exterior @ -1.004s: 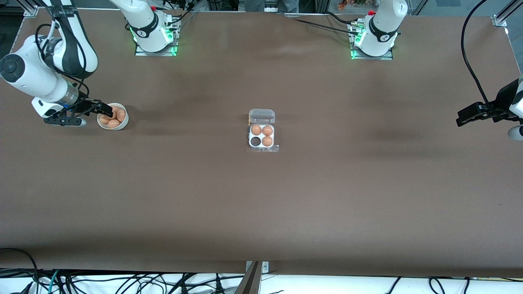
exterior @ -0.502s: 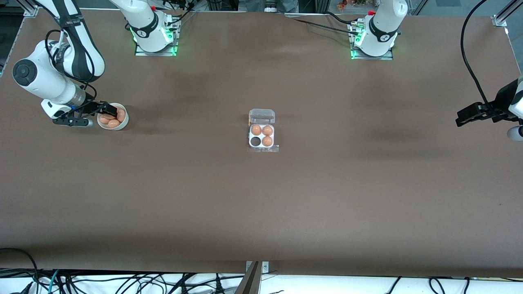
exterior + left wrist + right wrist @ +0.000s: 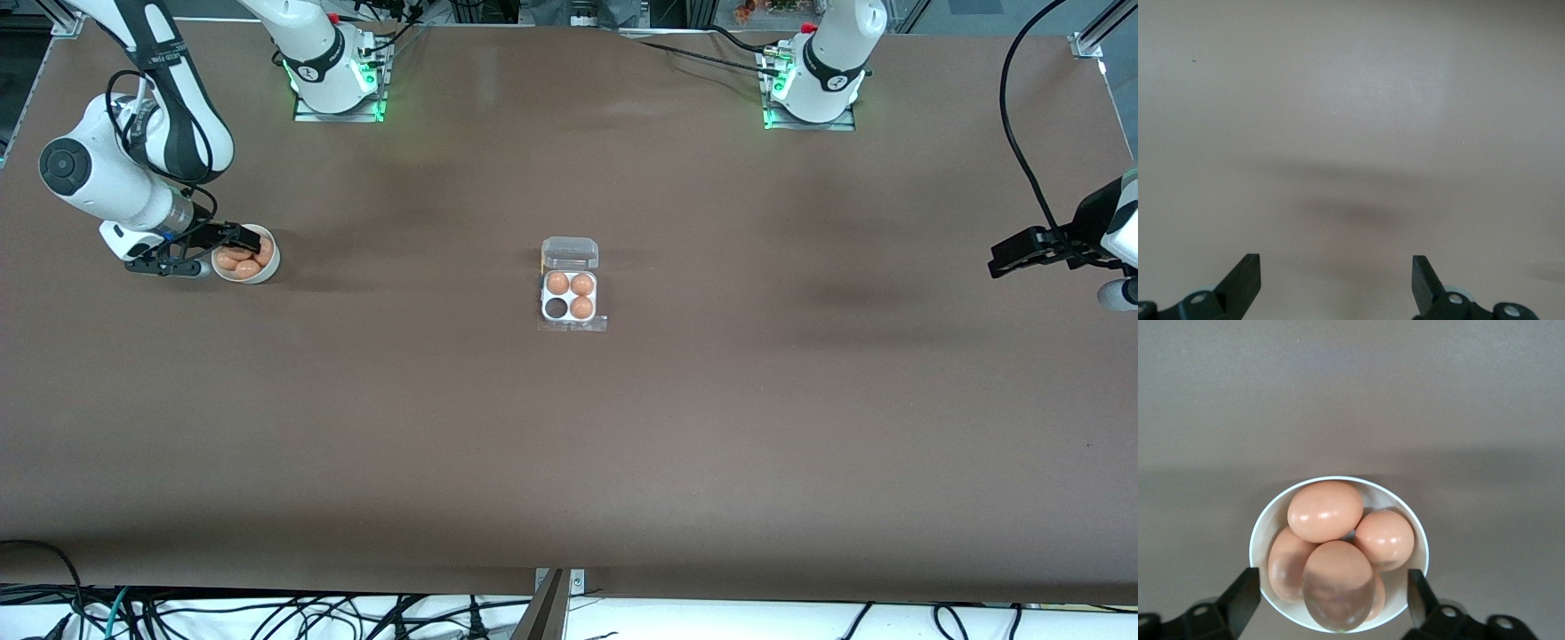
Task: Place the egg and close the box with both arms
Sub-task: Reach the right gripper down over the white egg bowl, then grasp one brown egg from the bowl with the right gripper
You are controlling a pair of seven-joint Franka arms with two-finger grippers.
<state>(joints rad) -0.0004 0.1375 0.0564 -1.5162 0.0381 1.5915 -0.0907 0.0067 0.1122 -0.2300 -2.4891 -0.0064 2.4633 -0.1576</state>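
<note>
The clear four-cell box (image 3: 569, 299) sits mid-table with its lid (image 3: 570, 253) open and standing at the side toward the robots. Three brown eggs (image 3: 581, 284) fill cells; one cell (image 3: 556, 308) is empty. A white bowl (image 3: 272, 265) of several brown eggs (image 3: 249, 266) stands toward the right arm's end. My right gripper (image 3: 238, 239) hangs open just over the bowl; in the right wrist view its fingers (image 3: 1245, 590) flank the bowl (image 3: 1259, 532) and the eggs (image 3: 1325, 511). My left gripper (image 3: 1003, 261) waits open over bare table at the left arm's end.
The left wrist view shows the left gripper (image 3: 1335, 270) over plain brown table only. The arm bases (image 3: 336, 71) stand along the edge by the robots. Cables (image 3: 267, 613) lie off the table's edge nearest the front camera.
The right arm's wrist and elbow have swung in toward the bowl while the gripper stays over it, a little lower. The left gripper has drifted slightly. The box has not moved.
</note>
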